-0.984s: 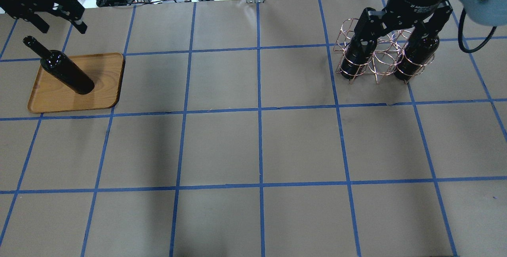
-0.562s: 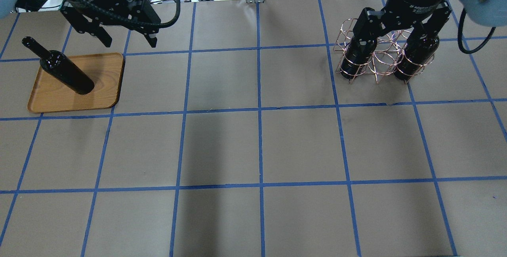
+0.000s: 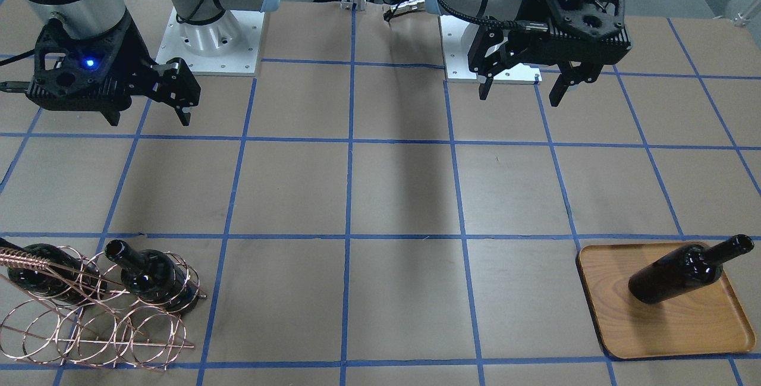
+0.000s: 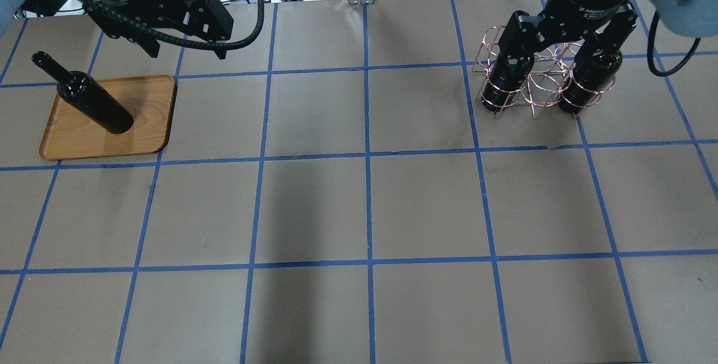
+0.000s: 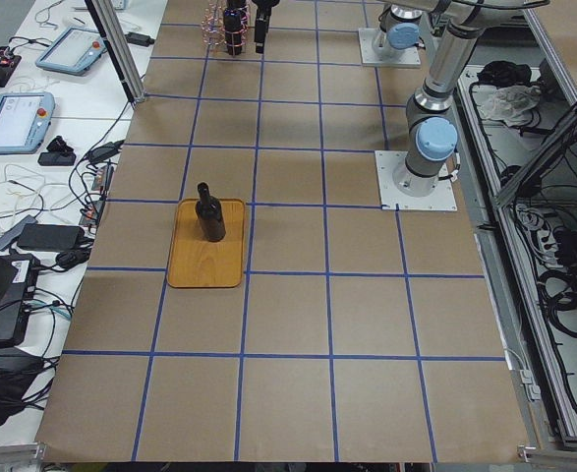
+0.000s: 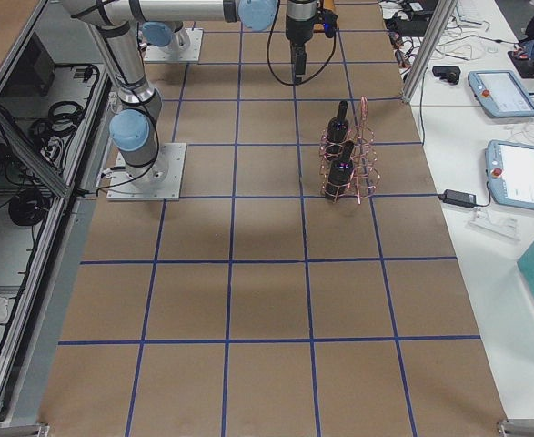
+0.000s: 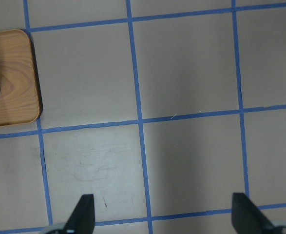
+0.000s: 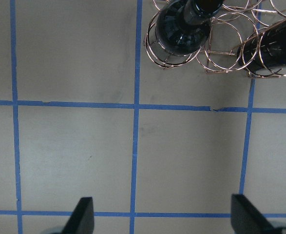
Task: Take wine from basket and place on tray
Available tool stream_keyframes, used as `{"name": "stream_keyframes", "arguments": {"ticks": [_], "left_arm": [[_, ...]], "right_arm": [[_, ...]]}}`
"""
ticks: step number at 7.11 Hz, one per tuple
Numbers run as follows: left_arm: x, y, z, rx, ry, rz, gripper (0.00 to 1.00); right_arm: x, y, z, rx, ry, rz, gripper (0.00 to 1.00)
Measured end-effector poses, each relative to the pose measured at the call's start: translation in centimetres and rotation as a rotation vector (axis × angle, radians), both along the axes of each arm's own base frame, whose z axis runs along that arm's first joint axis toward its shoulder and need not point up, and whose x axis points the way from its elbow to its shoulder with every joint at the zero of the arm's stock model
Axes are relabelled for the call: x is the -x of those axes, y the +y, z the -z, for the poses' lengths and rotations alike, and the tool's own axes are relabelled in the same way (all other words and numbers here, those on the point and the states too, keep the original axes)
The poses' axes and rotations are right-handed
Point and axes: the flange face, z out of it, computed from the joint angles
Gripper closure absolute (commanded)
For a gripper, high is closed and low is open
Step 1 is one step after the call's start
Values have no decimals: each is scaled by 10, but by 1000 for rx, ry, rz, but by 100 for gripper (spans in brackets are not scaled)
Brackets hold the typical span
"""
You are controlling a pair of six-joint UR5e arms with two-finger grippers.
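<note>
The wine bottle point(image 4: 92, 95) stands upright on the tray point(image 4: 73, 142), around its middle, with bare wood between its base and the low rim on every side. The tray lies flat near the tabletop point(image 4: 314, 207) end on the robot's left, on the side away from the robot, its corners close to the blue tape lines point(image 4: 367, 156).

The left gripper point(image 3: 521, 93) hangs in the air on the robot's side of the tray, well apart from the bottle. Its fingers point(image 7: 84, 214) are spread wide with nothing between them.

A broad stretch of brown tabletop lies between the tray and the basket point(image 3: 89, 326), which sits at the opposite end. Two more bottles point(image 3: 151, 276) stand upright in the basket's rings on the robot's side. The rings on the operators' side show only wire.

The right gripper point(image 3: 148, 117) hovers on the robot's side of the basket, apart from it, its fingers point(image 8: 84, 214) also spread and holding nothing.
</note>
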Motion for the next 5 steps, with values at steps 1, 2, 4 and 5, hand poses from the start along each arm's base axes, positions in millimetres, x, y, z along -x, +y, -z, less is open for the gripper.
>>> {"name": "stream_keyframes", "arguments": {"ticks": [1,2,4,5], "left_arm": [[0,7,6,-7,0,1,0],[-1,13,9,-9,-1,1,0],[-1,20,10,-6,-3,1,0],[-1,21,11,-6,-4,1,0]], "right_arm": [[0,0,0,1,4,0,0],[1,0,0,-2,10,-1,0],[0,1,2,-10,5,-4,0],[-1,1,1,-8,1,-4,0]]}}
